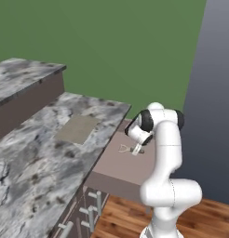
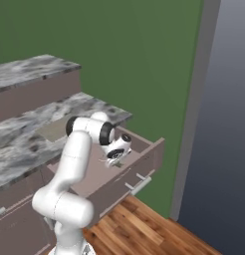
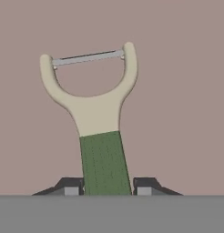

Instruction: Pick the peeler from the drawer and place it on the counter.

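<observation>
Seemingly gripped, peeler [image 3: 103, 136] between fingers [image 3: 71, 185], over drawer [image 3: 186, 91]

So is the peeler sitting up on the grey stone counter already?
No, the peeler lies on the brown bottom of the open drawer, its green handle between the tool's tips.

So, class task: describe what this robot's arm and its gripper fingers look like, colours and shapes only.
The arm is glossy white, built of rounded tubular links with dark, almost black rings at the joints. The gripper ends in two small dark fingers with pale grey square pads. No cables are visible.
</observation>
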Robot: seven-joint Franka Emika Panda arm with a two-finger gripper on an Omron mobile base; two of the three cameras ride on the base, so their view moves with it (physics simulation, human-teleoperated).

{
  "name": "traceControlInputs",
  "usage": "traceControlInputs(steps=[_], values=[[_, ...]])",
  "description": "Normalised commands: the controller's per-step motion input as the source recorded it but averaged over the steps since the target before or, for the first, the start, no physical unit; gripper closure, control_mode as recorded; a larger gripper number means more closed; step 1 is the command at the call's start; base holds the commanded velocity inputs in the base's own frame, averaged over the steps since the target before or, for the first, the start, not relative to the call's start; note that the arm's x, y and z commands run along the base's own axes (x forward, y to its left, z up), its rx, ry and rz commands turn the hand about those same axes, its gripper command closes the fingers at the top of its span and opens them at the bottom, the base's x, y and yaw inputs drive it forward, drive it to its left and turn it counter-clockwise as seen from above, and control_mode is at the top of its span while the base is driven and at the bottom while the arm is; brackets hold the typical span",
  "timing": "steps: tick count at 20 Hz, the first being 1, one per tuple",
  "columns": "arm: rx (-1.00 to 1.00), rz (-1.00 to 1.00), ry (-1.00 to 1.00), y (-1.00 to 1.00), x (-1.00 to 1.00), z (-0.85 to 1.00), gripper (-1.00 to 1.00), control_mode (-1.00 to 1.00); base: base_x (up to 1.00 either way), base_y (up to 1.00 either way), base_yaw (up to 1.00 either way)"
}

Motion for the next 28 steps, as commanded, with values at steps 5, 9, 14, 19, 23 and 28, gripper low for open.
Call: traceControlInputs(steps=[5, 9, 14, 19, 23, 28], values=[[0.00, 0.00, -0.39, -0.57, -0.82, 0.79, 1.00, -1.00, 0.00, 0.00, 0.00], [0.00, 0.08, -0.63, -0.25, -0.66, 1.00, 1.00, -1.00, 0.00, 0.00, 0.00], [0.00, 0.19, -0.46, 0.00, -0.15, 1.00, 1.00, -1.00, 0.00, 0.00, 0.00], [0.00, 0.24, -0.37, 0.01, 0.00, 1.00, 1.00, -1.00, 0.00, 0.00, 0.00], [-0.11, 0.40, -0.24, 0.39, 0.00, 1.00, 1.00, -1.00, 0.00, 0.00, 0.00], [-0.23, 0.54, -0.14, 0.87, 0.11, 1.00, 1.00, -1.00, 0.00, 0.00, 0.00]])
